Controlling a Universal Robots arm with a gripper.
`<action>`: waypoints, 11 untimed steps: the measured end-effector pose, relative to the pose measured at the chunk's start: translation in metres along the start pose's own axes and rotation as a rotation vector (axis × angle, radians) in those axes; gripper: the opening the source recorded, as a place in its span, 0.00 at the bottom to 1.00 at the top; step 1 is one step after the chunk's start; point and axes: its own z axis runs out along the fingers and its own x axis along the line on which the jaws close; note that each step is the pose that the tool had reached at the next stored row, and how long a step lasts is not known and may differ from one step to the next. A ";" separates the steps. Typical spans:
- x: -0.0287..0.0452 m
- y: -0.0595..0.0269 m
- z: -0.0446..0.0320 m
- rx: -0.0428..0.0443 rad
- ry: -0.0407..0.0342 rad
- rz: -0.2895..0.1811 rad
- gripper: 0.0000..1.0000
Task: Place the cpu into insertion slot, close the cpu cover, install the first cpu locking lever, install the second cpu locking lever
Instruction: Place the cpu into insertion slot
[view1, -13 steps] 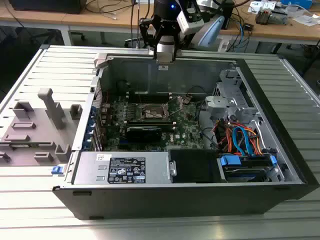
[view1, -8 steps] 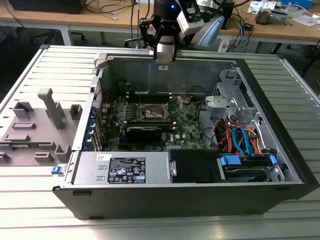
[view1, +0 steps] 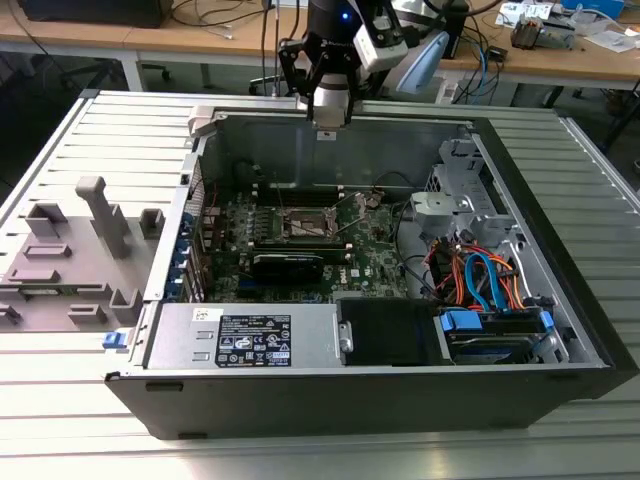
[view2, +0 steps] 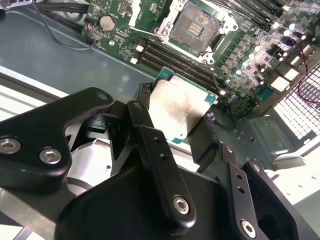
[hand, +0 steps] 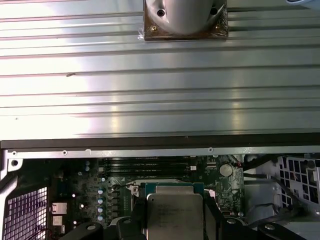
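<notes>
Gripper (view2: 176, 112) closed on cpu (view2: 185, 95), apparently by opposite edges; contact partly hidden. Chip hangs above computer case (view1: 300, 150), well apart from bare insertion slot (view2: 195, 25). Judged light, stiff, thin; metal top slick, underside fragile, so edge hold only.

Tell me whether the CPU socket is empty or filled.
Empty: the square dark socket shows bare contacts, while the flat silvery square chip sits clamped in the gripper.
</notes>
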 end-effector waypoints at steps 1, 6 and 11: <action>0.0000 -0.0002 0.0008 0.0000 0.0000 0.000 0.55; 0.0000 -0.0003 0.0015 0.0001 0.0000 0.000 0.55; -0.0001 -0.0004 0.0024 0.0000 -0.0001 0.000 0.55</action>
